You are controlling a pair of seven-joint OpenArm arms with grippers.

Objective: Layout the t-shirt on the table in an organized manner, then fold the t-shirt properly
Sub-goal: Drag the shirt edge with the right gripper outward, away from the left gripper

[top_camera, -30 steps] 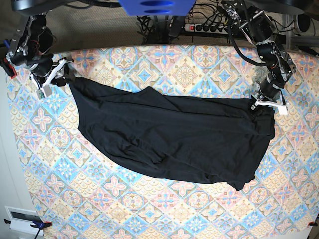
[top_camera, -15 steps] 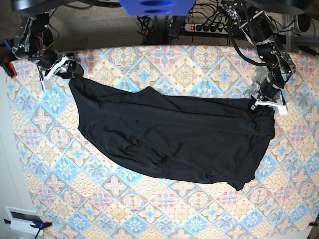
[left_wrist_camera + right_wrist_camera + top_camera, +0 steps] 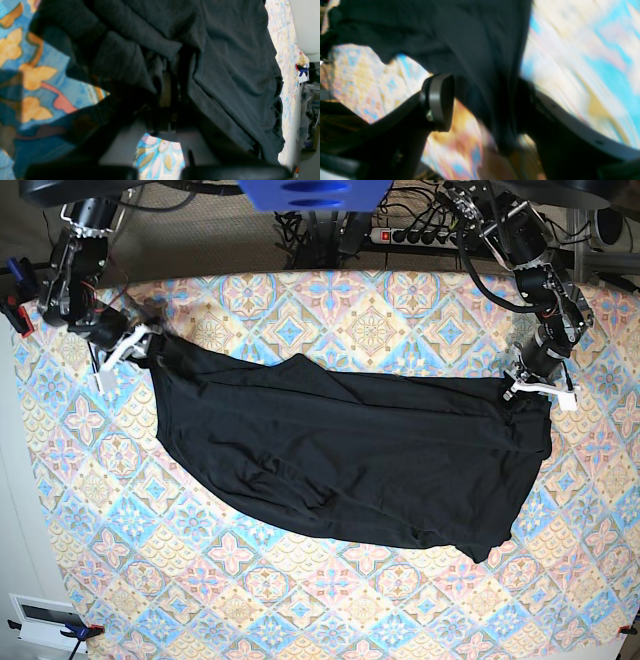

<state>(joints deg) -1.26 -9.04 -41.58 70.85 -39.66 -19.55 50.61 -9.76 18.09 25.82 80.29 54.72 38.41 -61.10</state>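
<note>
Patterned cloth w/ blue, pink, yellow and cream diamonds covers the table (image 3: 330,600) edge to edge in base view; behind its far edge a power strip (image 3: 415,235) and tangled cables on a dark floor. No containers visible anywhere.

One t-shirt (image 3: 350,455), plain black, lies spread across the table's middle, running from upper left to right in base view, w/ creases and a wavy lower edge. Its top-left corner sits at the right gripper (image 3: 128,345); its right upper corner sits at the left gripper (image 3: 535,385).

Right gripper: jaws spread wide. Right wrist view shows one dark finger (image 3: 437,100) left of a hanging strip of black fabric and the other finger to its right, cloth running between them w/ a gap on the left side, so not pinched. That view is motion-blurred, table pattern smeared.

Left gripper: jaws pressed together on a bunched fold of the t-shirt. Left wrist view is dim; the fingers are mostly lost in dark fabric and shadow, only black jaw bodies at the bottom w/ a patch of table cloth showing between them.

Count: 1 t-shirt, 1 table, 2 grippers, 1 power strip. Base view cuts off both arms' upper parts.
</note>
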